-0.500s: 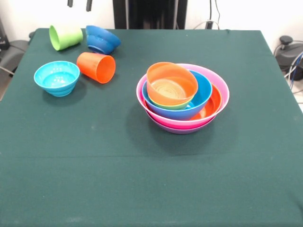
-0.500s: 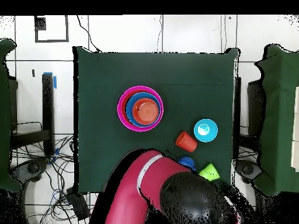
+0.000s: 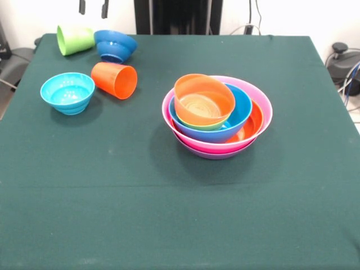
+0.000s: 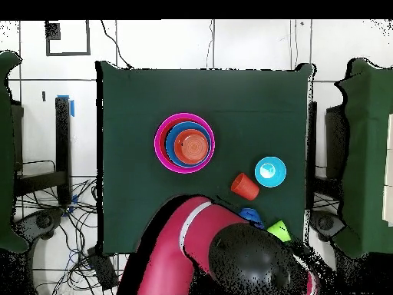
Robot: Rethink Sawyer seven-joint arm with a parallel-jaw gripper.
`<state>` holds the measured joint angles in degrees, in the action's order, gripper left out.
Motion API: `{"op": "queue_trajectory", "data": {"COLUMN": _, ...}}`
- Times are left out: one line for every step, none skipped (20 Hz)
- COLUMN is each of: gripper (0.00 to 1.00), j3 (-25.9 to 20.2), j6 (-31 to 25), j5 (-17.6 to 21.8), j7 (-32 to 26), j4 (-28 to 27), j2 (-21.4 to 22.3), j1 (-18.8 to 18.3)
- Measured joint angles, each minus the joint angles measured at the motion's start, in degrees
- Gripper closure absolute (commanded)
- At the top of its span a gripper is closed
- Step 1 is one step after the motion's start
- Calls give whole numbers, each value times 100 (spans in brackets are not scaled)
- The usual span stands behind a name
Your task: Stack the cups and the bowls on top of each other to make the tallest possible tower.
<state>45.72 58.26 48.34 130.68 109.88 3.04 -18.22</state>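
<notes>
The tower [image 3: 216,115] stands right of centre: a pink bowl [image 3: 264,101] on a purple one, holding large orange and blue bowls, a small lime green bowl and a small orange bowl [image 3: 203,100] tilted on top. The orange cup [image 3: 115,80] lies on its side at the left. The light blue bowl [image 3: 67,93] stands beside it. The lime green cup [image 3: 74,39] lies on its side at the far left, next to the dark blue bowl [image 3: 115,45]. My gripper [image 3: 93,7] shows only its tips at the top edge, open and empty, above these two.
In the overhead view my red arm [image 4: 192,238] covers the table's near edge and partly hides the dark blue bowl [image 4: 249,215] and the green cup [image 4: 278,229]. The tower [image 4: 184,144] sits mid-table. Cables lie off the table's right side.
The green cup and the dark blue bowl have shifted towards the far left corner, and the bowl is still tilted. The gripper tips have moved slightly down.
</notes>
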Motion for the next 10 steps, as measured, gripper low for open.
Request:
{"op": "queue_trajectory", "data": {"gripper": 0, "j3": 0, "j6": -1, "j5": 14, "j7": 0, "j4": -15, "j2": -3, "j1": 0}}
{"op": "queue_trajectory", "data": {"gripper": 0, "j3": -1, "j6": 0, "j5": 49, "j7": 0, "j4": -58, "j2": -13, "j1": -3}}
{"op": "queue_trajectory", "data": {"gripper": 0, "j3": -7, "j6": 0, "j5": 82, "j7": 0, "j4": -117, "j2": -32, "j1": -24}}
{"op": "queue_trajectory", "data": {"gripper": 0, "j3": -17, "j6": 4, "j5": 96, "j7": 0, "j4": -162, "j2": -55, "j1": -56}}
{"op": "queue_trajectory", "data": {"gripper": 0, "j3": -28, "j6": 9, "j5": 109, "j7": 0, "j4": -192, "j2": -72, "j1": -81}}
{"op": "queue_trajectory", "data": {"gripper": 0, "j3": -40, "j6": 14, "j5": 123, "j7": 0, "j4": -222, "j2": -90, "j1": -105}}
{"op": "queue_trajectory", "data": {"gripper": 0, "j3": -50, "j6": 15, "j5": 139, "j7": 0, "j4": -249, "j2": -108, "j1": -128}}
{"op": "queue_trajectory", "data": {"gripper": 0, "j3": -79, "j6": 24, "j5": 193, "j7": 0, "j4": -320, "j2": -146, "j1": -182}}
{"op": "queue_trajectory", "data": {"gripper": 0, "j3": -108, "j6": 33, "j5": 248, "j7": 0, "j4": -390, "j2": -185, "j1": -237}}
{"op": "queue_trajectory", "data": {"gripper": 0, "j3": -129, "j6": 32, "j5": 290, "j7": 0, "j4": -440, "j2": -211, "j1": -272}}
